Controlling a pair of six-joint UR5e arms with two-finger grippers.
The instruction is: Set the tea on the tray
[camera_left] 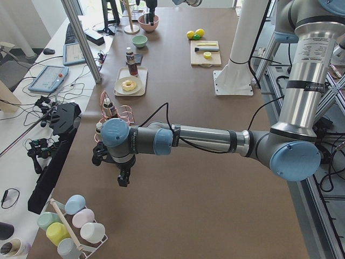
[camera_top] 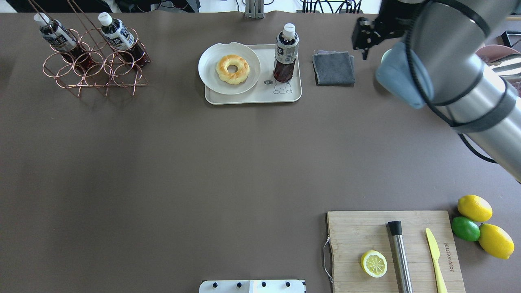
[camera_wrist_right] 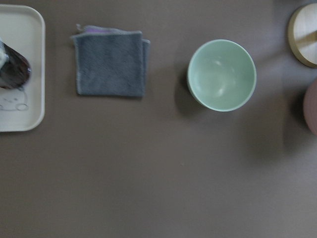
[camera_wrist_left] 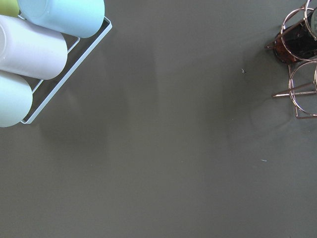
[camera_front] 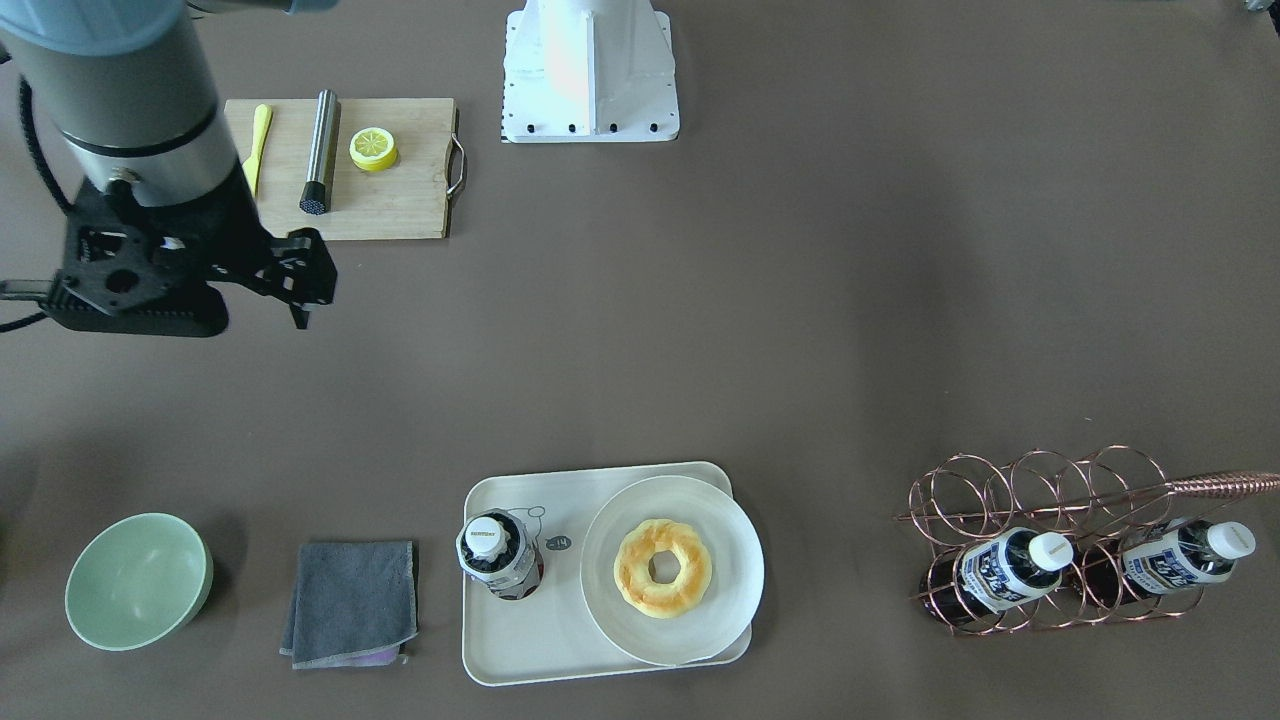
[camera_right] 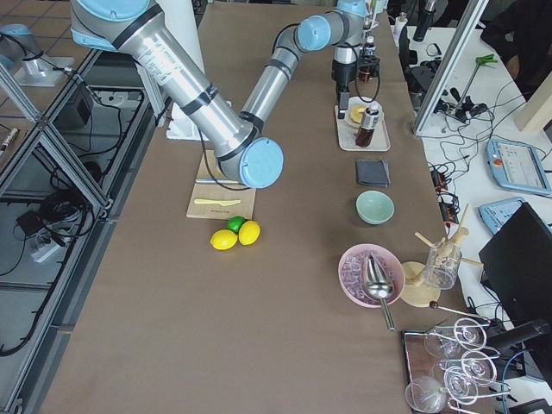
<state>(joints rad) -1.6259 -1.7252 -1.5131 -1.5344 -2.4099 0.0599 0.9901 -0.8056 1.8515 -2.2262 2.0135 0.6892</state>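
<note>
One tea bottle [camera_front: 498, 555] stands upright on the cream tray [camera_front: 520, 650], at the end with the bear drawing; it also shows in the overhead view [camera_top: 286, 53] on the tray [camera_top: 252, 99]. Two more tea bottles [camera_front: 1010, 572] [camera_front: 1185, 555] lie in a copper wire rack [camera_front: 1040, 480]. My right gripper [camera_front: 300, 300] hovers above the table beyond the grey cloth, apart from the tray, open and empty; it also shows in the overhead view [camera_top: 363, 49]. My left gripper [camera_left: 123, 177] hangs over bare table near the rack; it is empty, but I cannot tell whether it is open or closed.
A round plate [camera_front: 735, 600] with a doughnut [camera_front: 662, 567] covers the tray's other end. A grey cloth [camera_front: 350, 600] and a green bowl [camera_front: 138, 580] lie beside the tray. A wooden board [camera_front: 400, 215] holds a lemon half, a steel rod and a yellow knife. Pastel cups [camera_wrist_left: 34, 44] stand near the left gripper.
</note>
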